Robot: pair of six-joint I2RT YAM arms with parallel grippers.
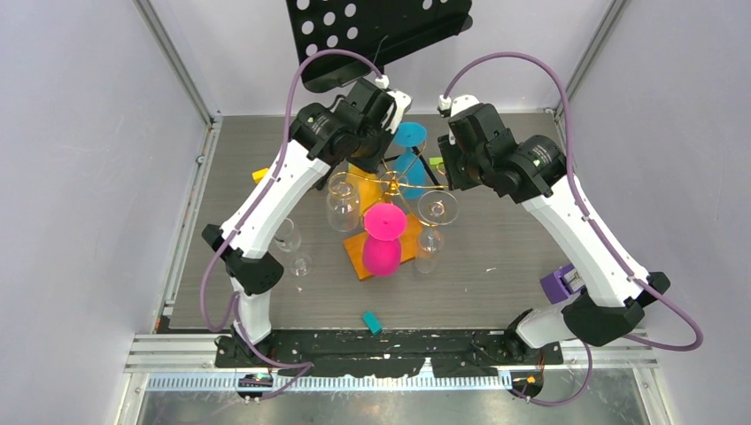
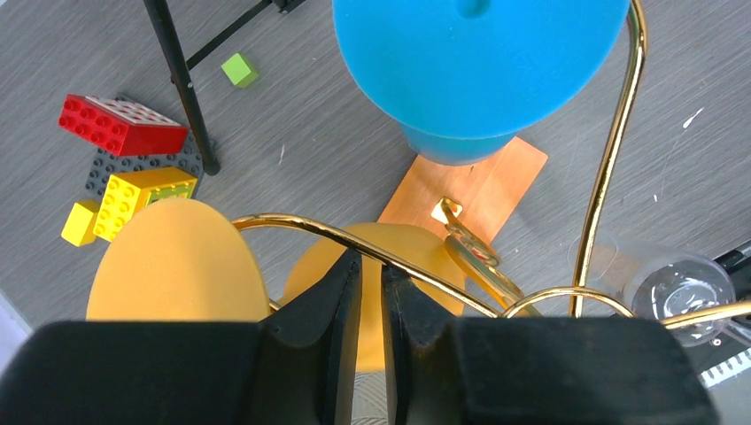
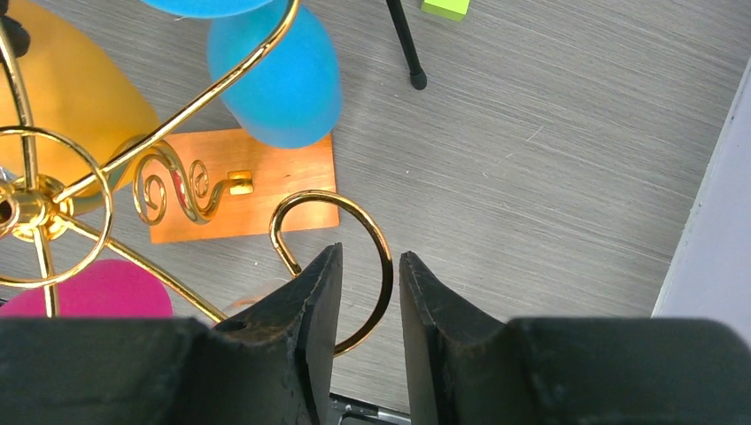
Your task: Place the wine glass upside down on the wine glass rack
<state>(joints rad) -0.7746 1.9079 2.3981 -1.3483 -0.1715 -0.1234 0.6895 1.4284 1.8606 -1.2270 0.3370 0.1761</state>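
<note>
The left gripper (image 2: 372, 264) is seen with its fingers set narrowly apart, and a gold arm of the wine glass rack (image 2: 483, 190) crosses at their tips. A yellow wine glass (image 2: 177, 266) is seen below them. A blue glass (image 2: 478, 62) is hung inverted above the rack's orange base. Toy bricks (image 2: 124, 124) are stacked on the table (image 2: 354, 115).

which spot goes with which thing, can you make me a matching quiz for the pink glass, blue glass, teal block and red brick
Things:
1. pink glass
2. blue glass
3. teal block
4. red brick

Places:
A. on a dark plate beside yellow bricks
B. hanging at the far side of the rack
C. loose near the front edge of the table
D. hanging at the rack's near side

Pairs: 1-D, 2-B, 3-C, 4-A
</note>
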